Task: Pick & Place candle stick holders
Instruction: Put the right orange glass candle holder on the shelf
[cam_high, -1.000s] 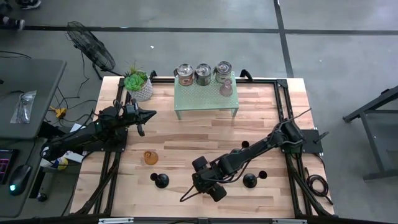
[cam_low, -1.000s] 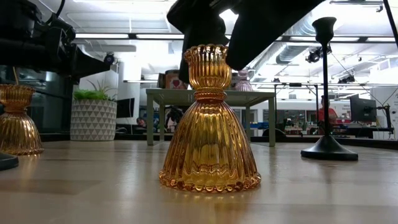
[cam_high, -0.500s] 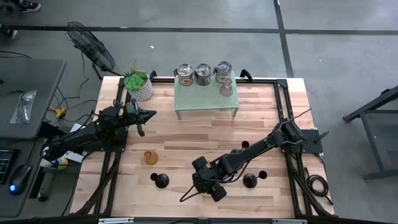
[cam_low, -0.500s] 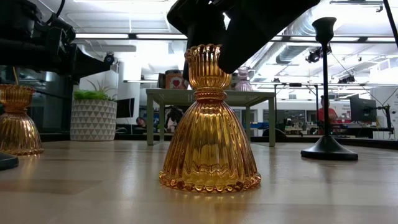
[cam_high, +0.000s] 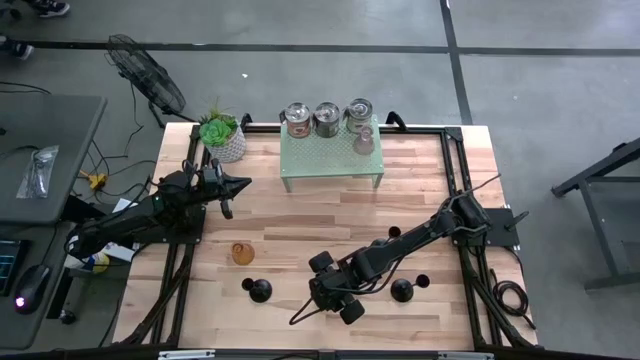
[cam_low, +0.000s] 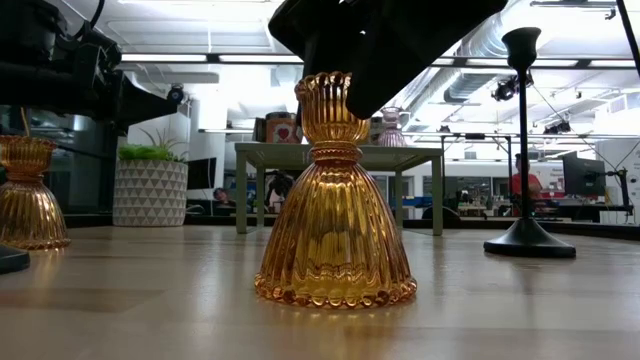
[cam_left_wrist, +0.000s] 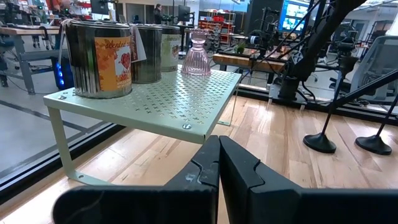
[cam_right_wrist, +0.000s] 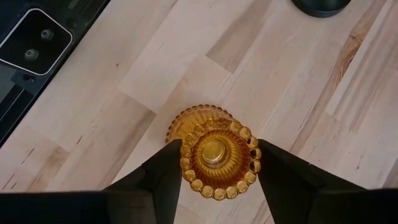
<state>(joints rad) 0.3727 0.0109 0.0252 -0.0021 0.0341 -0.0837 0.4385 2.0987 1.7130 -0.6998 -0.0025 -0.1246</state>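
The right gripper (cam_right_wrist: 214, 163) has closed in over the last second: its two dark fingers (cam_right_wrist: 169, 171) are now closing around the fluted cup of the ribbed amber glass candle holder (cam_low: 336, 200), where before they stood clear of it on both sides. In the low view the bell-shaped holder leans a touch and its base looks nudged on the wood, but the grip is not biting yet. I'd call this the grasp step about to land, with the lift yet to come.

That holder stands near the table's front edge, hidden under the arm in the high view. Just beside it, a black stemmed holder with a round base (cam_high: 402, 291) sits to one side and another black one (cam_high: 259, 290) to the other; a third black base (cam_high: 394, 233) shows just beyond the arm. A careless swing on the way up could clip one of them.

Further back, a second amber glass holder (cam_high: 242, 253) waits on the open wood. The left gripper (cam_high: 243, 183) hovers with its fingers pressed together, empty, near the white pot with a green plant (cam_high: 222, 136).

At the far end, the pale green perforated metal shelf (cam_high: 300, 160) carries three shiny silver tins (cam_high: 327, 118) and a pale pink glass holder (cam_high: 364, 140).
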